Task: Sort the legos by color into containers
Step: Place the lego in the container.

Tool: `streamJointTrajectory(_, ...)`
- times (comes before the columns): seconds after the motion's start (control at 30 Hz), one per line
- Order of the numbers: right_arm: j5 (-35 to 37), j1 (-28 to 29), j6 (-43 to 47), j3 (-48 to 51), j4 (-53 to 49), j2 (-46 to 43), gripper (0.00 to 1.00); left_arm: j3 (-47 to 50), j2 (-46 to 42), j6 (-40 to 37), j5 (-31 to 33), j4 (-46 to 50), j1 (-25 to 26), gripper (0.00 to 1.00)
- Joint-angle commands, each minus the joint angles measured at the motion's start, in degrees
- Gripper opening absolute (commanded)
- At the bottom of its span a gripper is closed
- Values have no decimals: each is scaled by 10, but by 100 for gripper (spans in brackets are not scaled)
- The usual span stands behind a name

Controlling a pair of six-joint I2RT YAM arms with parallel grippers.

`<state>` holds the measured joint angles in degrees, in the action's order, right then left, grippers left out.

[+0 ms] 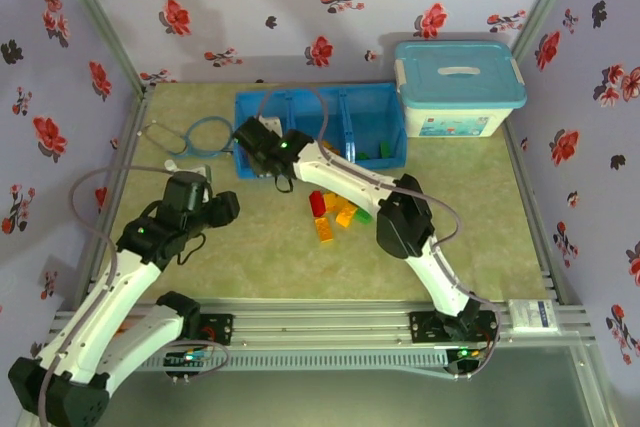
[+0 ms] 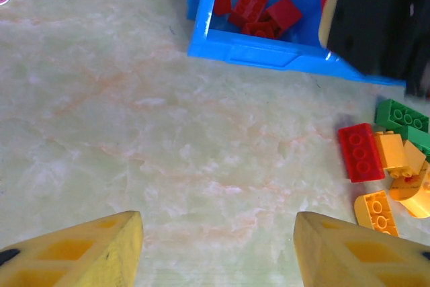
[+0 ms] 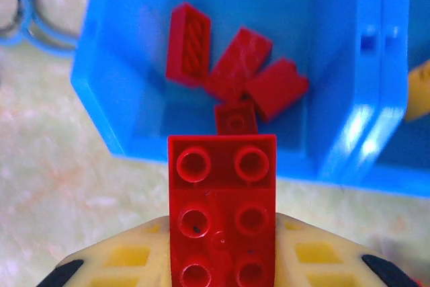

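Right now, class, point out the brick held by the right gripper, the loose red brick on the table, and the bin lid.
held brick (image 3: 222, 199), right wrist view, upper face.
loose red brick (image 2: 361, 152), left wrist view, studded top.
bin lid (image 1: 460, 74), top external view, centre.

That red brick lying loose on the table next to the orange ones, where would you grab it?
Come straight down from above, since the red brick lies flat with its studs up. Its two short ends look free, so the open left fingers could close there. An orange brick seems to sit against one long side, leaving little room for a finger.
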<state>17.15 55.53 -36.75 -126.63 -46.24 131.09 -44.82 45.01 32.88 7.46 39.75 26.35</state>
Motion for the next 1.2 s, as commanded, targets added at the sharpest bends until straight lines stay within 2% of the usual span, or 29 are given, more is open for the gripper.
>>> streamJointTrajectory(0.0,-9,-21,50,-56,-13,52,26,6,-12,10,5,18,7,61)
streamJointTrajectory(0.33,-31,-55,100,-191,2,128,33,6,-17,16,5,16,23,60)
streamJointTrajectory(0.37,-30,-55,103,-207,1,133,39,6,-17,14,5,12,28,60)
streamJointTrajectory(0.4,-28,-55,105,-220,0,133,56,5,-16,9,4,9,37,60)
streamJointTrajectory(0.43,-26,-54,106,-229,-1,132,67,4,-15,5,6,6,44,61)
streamJointTrajectory(0.5,-18,-52,106,-233,-4,114,78,0,-8,2,9,4,61,61)
streamJointTrajectory(0.57,-5,-49,106,-219,-11,87,85,-3,5,2,11,1,74,63)
streamJointTrajectory(0.7,14,-45,107,-132,0,0,86,-5,36,14,18,-17,109,65)
streamJointTrajectory(0.83,73,-48,92,39,42,-132,87,-4,82,35,20,-67,148,66)
streamJointTrajectory(0.93,90,-66,68,176,82,-237,87,-19,142,41,15,-106,175,68)
streamJointTrajectory(1.0,101,-78,51,272,110,-310,87,-31,191,49,-1,-137,180,69)
streamJointTrajectory(1.17,107,-103,19,442,135,-443,88,-60,301,67,-52,-214,182,70)
